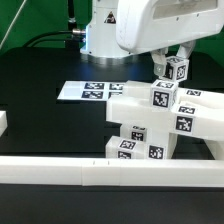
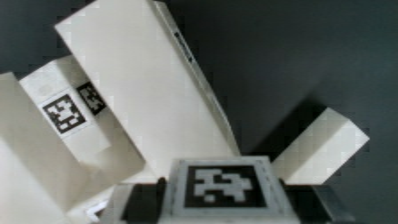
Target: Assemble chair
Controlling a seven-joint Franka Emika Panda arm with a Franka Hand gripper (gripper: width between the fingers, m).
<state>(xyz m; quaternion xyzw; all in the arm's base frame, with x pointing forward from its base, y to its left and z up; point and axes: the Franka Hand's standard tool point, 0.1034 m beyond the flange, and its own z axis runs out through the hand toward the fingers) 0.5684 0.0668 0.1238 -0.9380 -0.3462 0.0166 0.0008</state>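
In the exterior view, the gripper (image 1: 172, 62) is reaching down from the white arm (image 1: 140, 25) and pinching a small white cube (image 1: 176, 71) by its sides. The cube is roughly upright, about as wide as it is tall, with a black-and-white tag facing the camera. It is being held just above the chair (image 1: 150, 125), a chunky white stack of tagged blocks. The chair is resting on the black table (image 1: 40, 120), just behind the long white rail (image 1: 60, 172) that is running along the near edge. The marker board (image 1: 92, 91) is lying flat on the table beyond the chair, toward the exterior view's left. Behind the table, a green wall is showing.

In the wrist view, the fingers (image 2: 135, 203) are pressing on both sides of the cube (image 2: 221, 186), whose tagged face is turned to the camera. Beyond it, a long white slab (image 2: 151, 85) of the chair is stretching away, lying against the dark table (image 2: 302, 50).
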